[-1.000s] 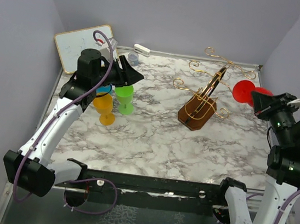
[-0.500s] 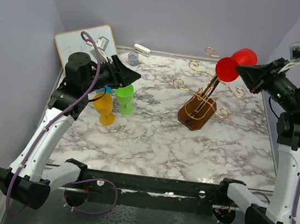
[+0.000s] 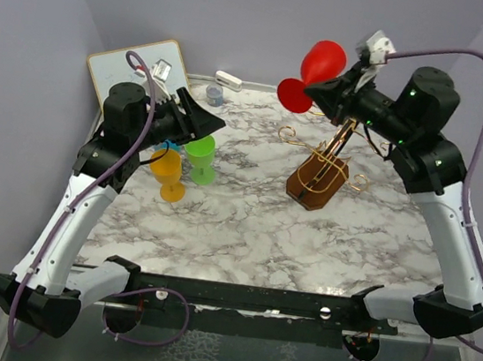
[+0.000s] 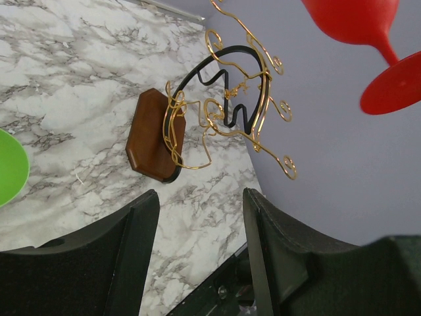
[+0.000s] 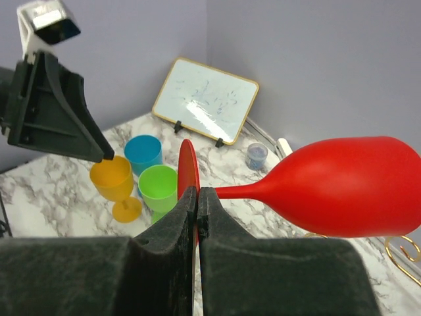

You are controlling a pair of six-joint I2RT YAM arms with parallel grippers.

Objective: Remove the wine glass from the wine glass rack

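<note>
The red wine glass is held in the air by the right gripper, clear of the rack and above and to the left of it in the overhead view. In the right wrist view the two fingers are seen pressed almost together, with the thin edge of the glass's round foot pinched between them; the glass is turned on its side, its stem level and its bowl pointing right. The rack is seen standing on the marble table, right of centre, its gold wire arms curling up from a brown wooden base. From the left wrist camera the rack is viewed at an angle, with the red glass apart from its wires at the upper right. The left gripper is held above the table's left side, and its fingers are partly open with nothing between them. Below it a green cup, an orange goblet and a blue cup are grouped close together. A whiteboard is propped in the far left corner, and a small cup is set just beside it.
</note>
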